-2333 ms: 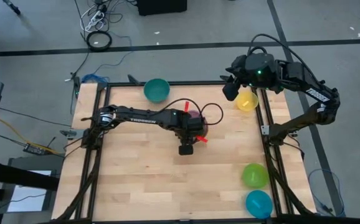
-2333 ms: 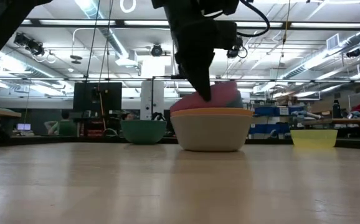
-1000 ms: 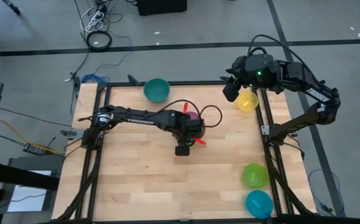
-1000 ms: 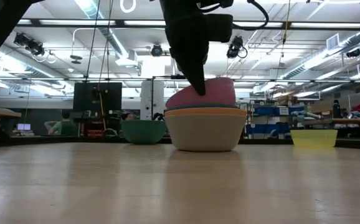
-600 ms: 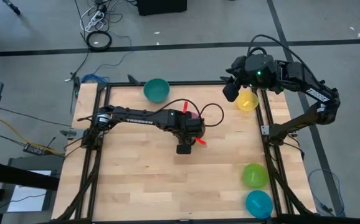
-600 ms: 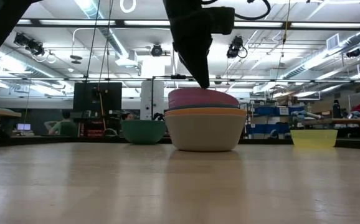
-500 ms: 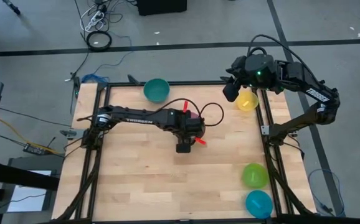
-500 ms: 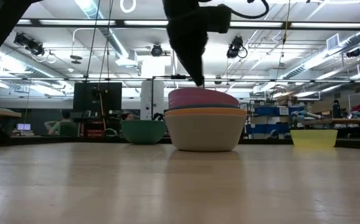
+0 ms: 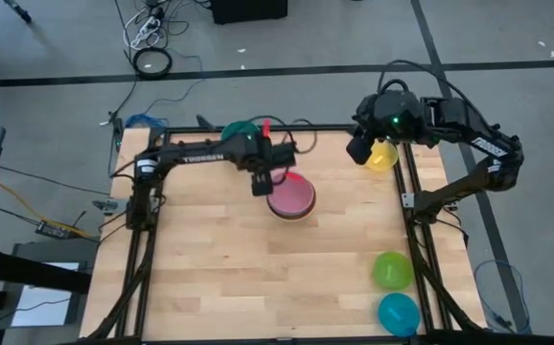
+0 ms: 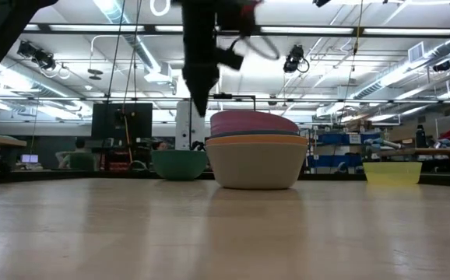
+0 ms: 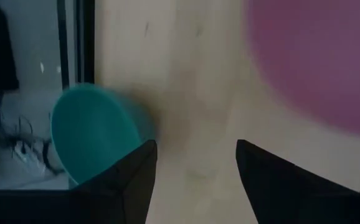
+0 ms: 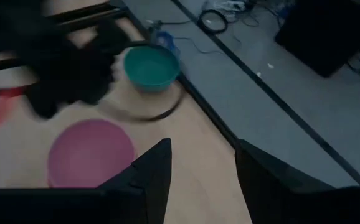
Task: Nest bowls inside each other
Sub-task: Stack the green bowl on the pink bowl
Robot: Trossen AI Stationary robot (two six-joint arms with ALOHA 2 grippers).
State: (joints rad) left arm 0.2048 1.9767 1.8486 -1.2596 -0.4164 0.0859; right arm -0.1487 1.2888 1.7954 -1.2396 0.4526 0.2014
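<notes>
A stack of bowls (image 9: pixel 291 196) stands mid-table: a pink one (image 10: pixel 254 121) on top, then blue, orange and a grey-white one (image 10: pixel 256 167) resting on the wood. My left gripper (image 9: pixel 261 182) hangs open just left of the stack, above the table and holding nothing, between the stack and the teal bowl (image 11: pixel 90 134). The teal bowl (image 9: pixel 242 129) sits at the far edge, partly under the left arm. My right gripper (image 9: pixel 358 149) hovers open beside the yellow bowl (image 9: pixel 382 156) at the far right.
A lime green bowl (image 9: pixel 392 270) and a cyan bowl (image 9: pixel 399 313) sit by the near right corner. A black frame (image 9: pixel 149 240) rims the table. Bare wood lies along the near and left parts.
My left gripper has let go of the pink bowl, which was tilted and now lies level in the stack. The gripper has then risen and swung toward the table's far edge and the left, toward the teal bowl.
</notes>
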